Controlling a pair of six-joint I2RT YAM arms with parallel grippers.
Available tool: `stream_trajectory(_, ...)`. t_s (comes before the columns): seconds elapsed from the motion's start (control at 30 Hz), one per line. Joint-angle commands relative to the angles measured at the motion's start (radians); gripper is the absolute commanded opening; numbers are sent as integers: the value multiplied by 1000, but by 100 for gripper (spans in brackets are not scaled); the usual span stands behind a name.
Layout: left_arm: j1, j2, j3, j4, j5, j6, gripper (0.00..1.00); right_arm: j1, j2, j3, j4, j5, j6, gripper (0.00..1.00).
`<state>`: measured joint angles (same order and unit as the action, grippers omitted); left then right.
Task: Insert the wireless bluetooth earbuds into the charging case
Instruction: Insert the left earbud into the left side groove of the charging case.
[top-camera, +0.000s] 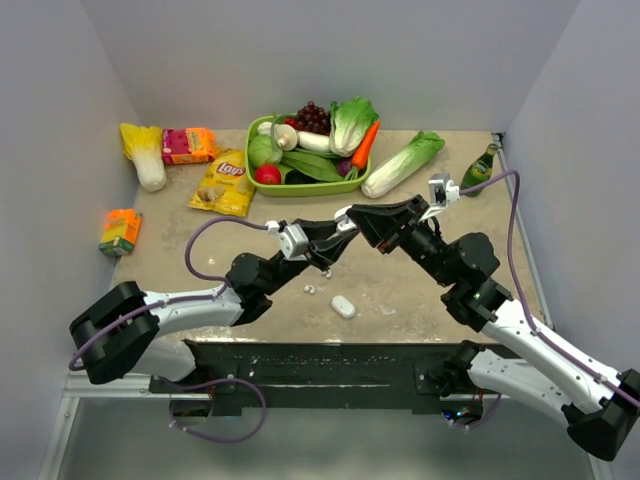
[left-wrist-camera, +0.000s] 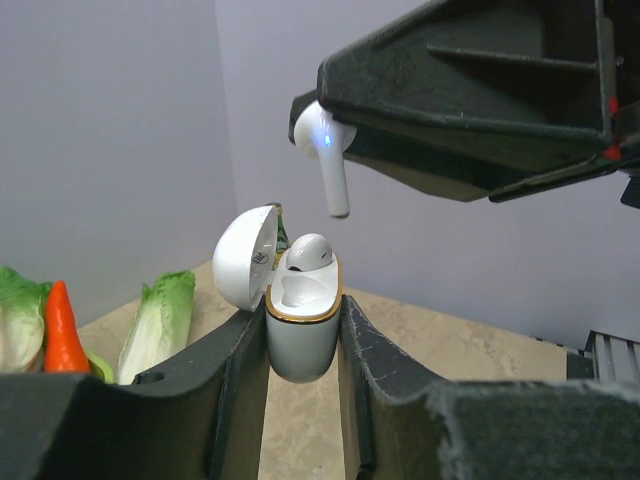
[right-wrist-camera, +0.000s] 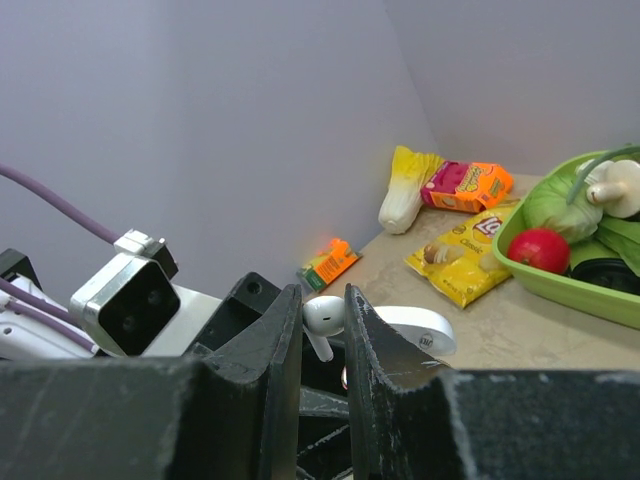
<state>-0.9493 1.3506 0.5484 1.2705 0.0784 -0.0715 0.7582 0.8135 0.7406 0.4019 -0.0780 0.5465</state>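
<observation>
Nearest, a small white piece lies loose on the table. Past it the left gripper pinches the open charging case, one earbud seated inside. The right gripper clamps the second earbud just above the empty socket — insertion is the step in hand. Next: lower it stem-first, aligned. Farthest, a green basket holds vegetables.

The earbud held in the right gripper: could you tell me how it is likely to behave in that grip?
Probably slippery: the earbud is glossy and rounded, and the right gripper pinches only its head, so it could twist. Likely very light, being tiny beside the case. If dropped, it may roll on that rounded head.
</observation>
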Motion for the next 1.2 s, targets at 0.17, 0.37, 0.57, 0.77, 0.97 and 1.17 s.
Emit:
stream_trajectory(0.17, 4, -13, 62, 491, 7, -24, 0, 1, 1, 42, 31, 17, -56, 0)
stream_trajectory(0.37, 3, -7, 76, 478, 15, -43, 0, 1, 10, 37, 31, 27, -68, 0)
stream_trajectory(0.57, 3, -8, 94, 445, 12, -62, 0, 1, 22, 32, 28, 47, -80, 0)
stream_trajectory(0.77, 1, -11, 102, 425, 12, -74, 0, 1, 33, 31, 34, 55, -83, 0)
stream_trajectory(0.97, 1, -11, 117, 392, 4, -91, 0, 3, 42, 31, 49, 53, -79, 0)
stream_trajectory(1.17, 1, -5, 124, 388, 6, -97, 0, 10, 50, 31, 49, 52, -82, 0)
